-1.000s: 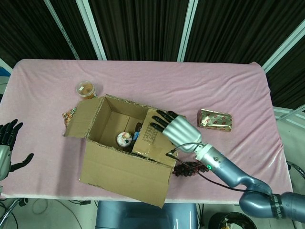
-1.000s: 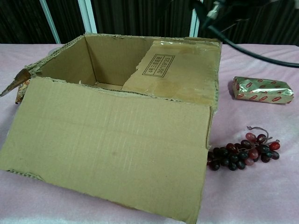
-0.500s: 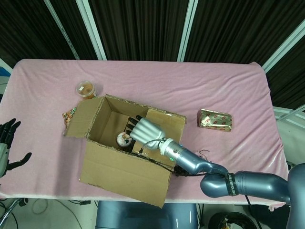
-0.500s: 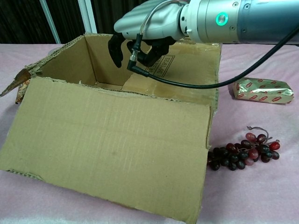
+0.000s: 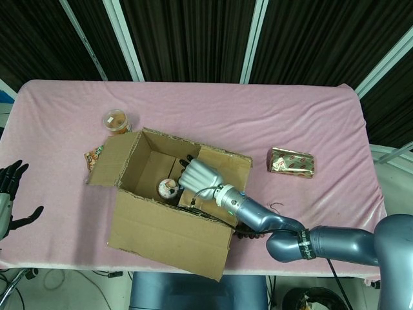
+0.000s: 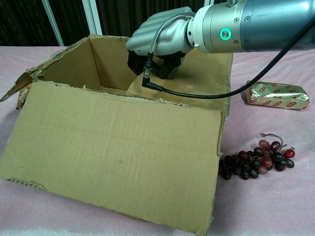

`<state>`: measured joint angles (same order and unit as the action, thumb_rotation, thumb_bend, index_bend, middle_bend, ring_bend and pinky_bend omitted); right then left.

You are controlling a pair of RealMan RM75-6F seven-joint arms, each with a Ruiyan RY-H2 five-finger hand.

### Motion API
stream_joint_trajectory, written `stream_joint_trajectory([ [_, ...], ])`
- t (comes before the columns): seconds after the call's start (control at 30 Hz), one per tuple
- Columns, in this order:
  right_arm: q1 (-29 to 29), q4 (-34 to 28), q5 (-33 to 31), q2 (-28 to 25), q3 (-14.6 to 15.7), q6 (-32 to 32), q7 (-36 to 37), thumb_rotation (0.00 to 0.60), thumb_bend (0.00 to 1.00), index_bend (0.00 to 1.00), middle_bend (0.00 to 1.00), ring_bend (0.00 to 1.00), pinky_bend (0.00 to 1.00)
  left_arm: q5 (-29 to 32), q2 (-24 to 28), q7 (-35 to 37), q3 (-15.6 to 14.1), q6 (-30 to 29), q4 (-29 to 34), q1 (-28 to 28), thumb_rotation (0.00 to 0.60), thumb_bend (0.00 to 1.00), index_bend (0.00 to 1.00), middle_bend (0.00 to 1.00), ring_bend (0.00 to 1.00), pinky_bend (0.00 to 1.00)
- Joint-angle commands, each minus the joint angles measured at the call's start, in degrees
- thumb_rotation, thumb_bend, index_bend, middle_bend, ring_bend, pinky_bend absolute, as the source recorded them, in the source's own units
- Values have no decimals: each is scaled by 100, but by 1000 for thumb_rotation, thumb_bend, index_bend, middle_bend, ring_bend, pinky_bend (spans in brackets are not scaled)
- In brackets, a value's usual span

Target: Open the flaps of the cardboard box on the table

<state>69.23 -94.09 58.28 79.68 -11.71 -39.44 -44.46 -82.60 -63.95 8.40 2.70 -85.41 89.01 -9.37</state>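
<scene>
Fingers of my right hand (image 5: pixel 197 175) are reaching down into the cardboard box (image 5: pixel 169 208), curled against the inner flap (image 6: pixel 197 81) that leans inward on the box's right side. From the chest view the dark fingers (image 6: pixel 162 66) press on that flap's face near its printed label, but I cannot tell whether they actually grip its edge or only rest on it. The box sits near the middle of the pink tablecloth (image 5: pixel 258 123), toward the front edge, with its near flap (image 6: pixel 118 155) folded out and hanging toward me and its left flap (image 5: pixel 113 160) spread outward. Inside, just left of my hand, I see a small round cup (image 5: pixel 168 188) on the box floor.

My left hand (image 5: pixel 10 194) hovers off the table's left edge, well apart from the box, fingers spread and holding nothing.

Beside the box on its right lies a bunch of dark grapes (image 6: pixel 256 162), and further back a foil-wrapped packet (image 6: pixel 277 95). An orange-lidded tub (image 5: pixel 117 121) stands behind the box's left corner
</scene>
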Motion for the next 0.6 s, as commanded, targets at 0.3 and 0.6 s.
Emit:
stream_joint_trajectory([
  [0.3,281,-624,-261,-509,83,-306,-383,600,1000,548,482,215,270,-37,15,46,45,59,25,25,600,211,0,0,0,33],
  [0.6,425,-1155,-582,-1014,180,-527,-725,600,1000,548,476,215,269,-75,20,82,69,75,31,42,600,211,0,0,0,33],
])
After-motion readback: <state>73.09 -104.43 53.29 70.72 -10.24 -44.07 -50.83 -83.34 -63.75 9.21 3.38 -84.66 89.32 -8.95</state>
